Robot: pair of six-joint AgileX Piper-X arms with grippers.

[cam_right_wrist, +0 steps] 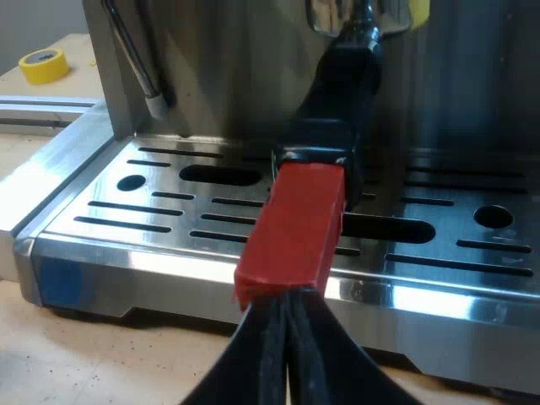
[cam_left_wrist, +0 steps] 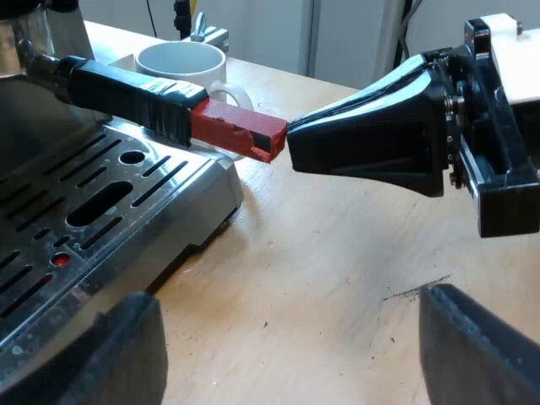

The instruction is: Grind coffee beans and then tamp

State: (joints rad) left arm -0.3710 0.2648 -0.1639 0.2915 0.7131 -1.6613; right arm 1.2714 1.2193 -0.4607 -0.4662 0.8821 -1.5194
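Your right end effector [cam_right_wrist: 285,314], pinched closed, touches the handle's red end [cam_right_wrist: 295,228]. Your left end effector [cam_left_wrist: 291,319] is wide. The left wrist view adds a mug [cam_left_wrist: 181,63].

Right gripper [cam_right_wrist: 287,312]: fingers pressed together, tips meeting the end face of the handle's red end [cam_right_wrist: 295,224]. Left gripper [cam_left_wrist: 283,308]: fingers spread wide, near the same red end but apart from it.

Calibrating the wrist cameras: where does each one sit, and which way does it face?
Left wrist view: rides the left arm, facing across the drip tray toward the red end and mug; left gripper open.
Right wrist view: rides the right arm, facing the espresso machine along the holder handle; right gripper shut at the red end.
Shared: red end, drip tray.
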